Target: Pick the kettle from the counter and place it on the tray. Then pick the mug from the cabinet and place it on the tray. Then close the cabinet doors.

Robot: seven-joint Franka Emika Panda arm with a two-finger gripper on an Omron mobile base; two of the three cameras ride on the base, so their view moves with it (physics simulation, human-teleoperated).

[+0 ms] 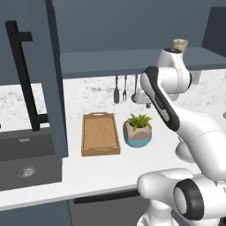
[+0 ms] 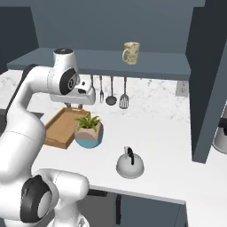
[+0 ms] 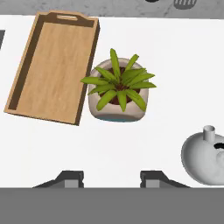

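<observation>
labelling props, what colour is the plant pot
Pinkish-beige above, teal at the base; the plant pot shows best in the left base view.

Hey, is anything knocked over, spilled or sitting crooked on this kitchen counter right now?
Nothing stands out. The kettle, the plant pot and the mug stand upright, the tray lies flat, and the counter shows no spill.

Silver kettle [image 2: 130,166] on counter [image 2: 168,146], wooden tray [image 1: 100,134], mug [image 2: 131,52] on shelf

Base views look forward-down over counter [image 1: 101,176] from behind-left and behind-right; both share tray [image 1: 87,132] (plant [image 2: 89,129] too). Hand view looks straight down, closer.
</observation>
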